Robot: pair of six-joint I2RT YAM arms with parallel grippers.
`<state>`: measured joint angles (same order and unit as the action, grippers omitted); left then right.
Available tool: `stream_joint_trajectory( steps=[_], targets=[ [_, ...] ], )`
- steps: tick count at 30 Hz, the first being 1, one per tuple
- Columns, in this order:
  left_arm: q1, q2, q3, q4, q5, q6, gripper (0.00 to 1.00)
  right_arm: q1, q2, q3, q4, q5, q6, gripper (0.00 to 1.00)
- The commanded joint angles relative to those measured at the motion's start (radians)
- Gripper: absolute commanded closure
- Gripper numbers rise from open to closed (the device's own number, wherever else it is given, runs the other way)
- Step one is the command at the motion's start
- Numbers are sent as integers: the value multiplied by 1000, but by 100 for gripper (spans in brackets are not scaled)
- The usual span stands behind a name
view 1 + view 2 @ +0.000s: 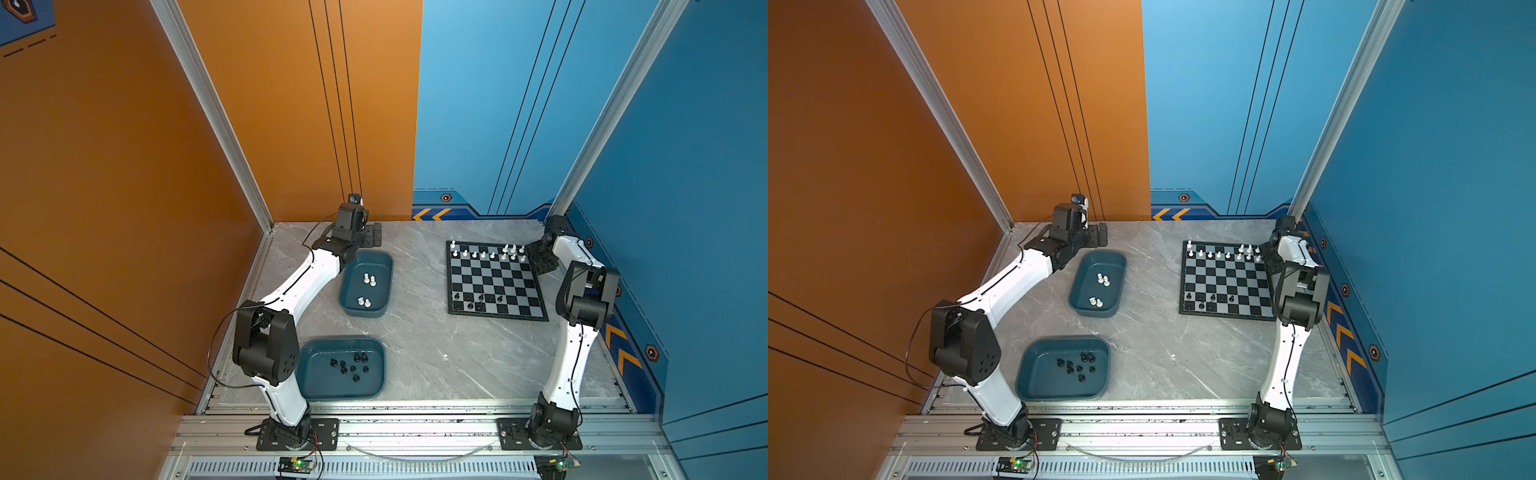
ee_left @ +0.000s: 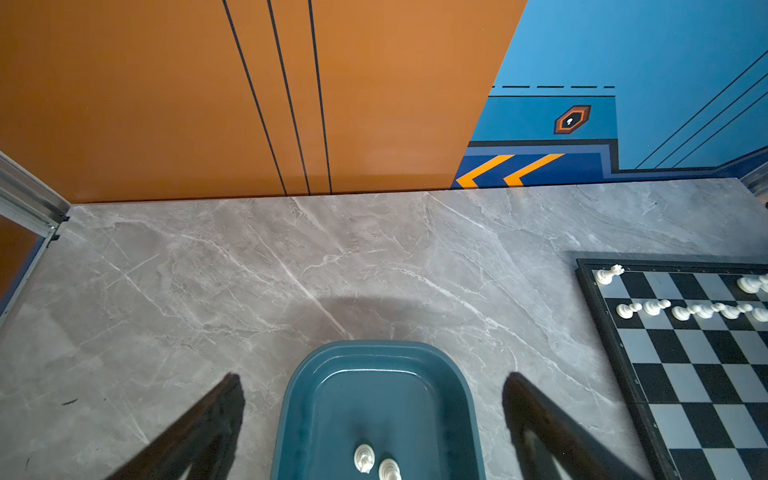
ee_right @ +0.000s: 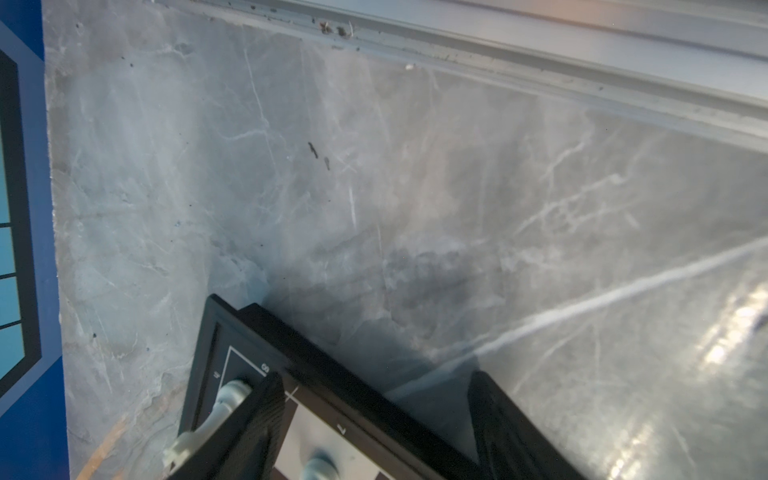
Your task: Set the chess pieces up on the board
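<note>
The board (image 1: 494,282) (image 1: 1227,282) lies at the back right. Several white chess pieces (image 1: 484,254) stand on its far two rows and several black ones (image 1: 478,298) on its near rows. My right gripper (image 1: 540,259) (image 3: 374,376) is open at the board's far right corner, straddling the border (image 3: 332,399). A blurred white piece (image 3: 320,465) stands between its fingers, touched by neither, and another white piece (image 3: 230,392) stands just outside one finger. My left gripper (image 1: 372,235) (image 2: 373,376) hangs open and empty past the far end of the far teal tray (image 2: 291,399).
The far teal tray (image 1: 365,259) holds several white pieces (image 1: 368,280). A second teal tray (image 1: 320,382) at the front left holds several loose black pieces (image 1: 349,365). Walls close the back and both sides, and an aluminium rail (image 1: 415,409) runs along the front.
</note>
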<state>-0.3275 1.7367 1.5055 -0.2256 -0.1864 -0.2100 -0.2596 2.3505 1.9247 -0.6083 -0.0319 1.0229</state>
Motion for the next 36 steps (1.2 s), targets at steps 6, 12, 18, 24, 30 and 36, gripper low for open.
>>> stream_joint_trajectory(
  steps=[6, 12, 18, 24, 30, 36],
  targets=[
    [19, -70, -54, 29, 12, -6, 2, 52, 12, -75, -42, -94, 35, 29],
    [32, -97, -83, 28, 16, -5, 2, 79, 14, -76, -38, -103, 30, 29],
    [45, -130, -123, 29, 22, -5, 2, 113, 10, -84, -38, -109, 26, 29],
    [62, -168, -166, 67, 31, -3, 2, 147, 8, -108, -24, -114, 30, 30],
    [86, -224, -228, 77, 45, -3, 2, 176, -12, -158, -10, -109, 33, 30],
    [112, -286, -287, 83, 54, -8, 2, 204, -34, -201, 6, -109, 36, 30]
  ],
)
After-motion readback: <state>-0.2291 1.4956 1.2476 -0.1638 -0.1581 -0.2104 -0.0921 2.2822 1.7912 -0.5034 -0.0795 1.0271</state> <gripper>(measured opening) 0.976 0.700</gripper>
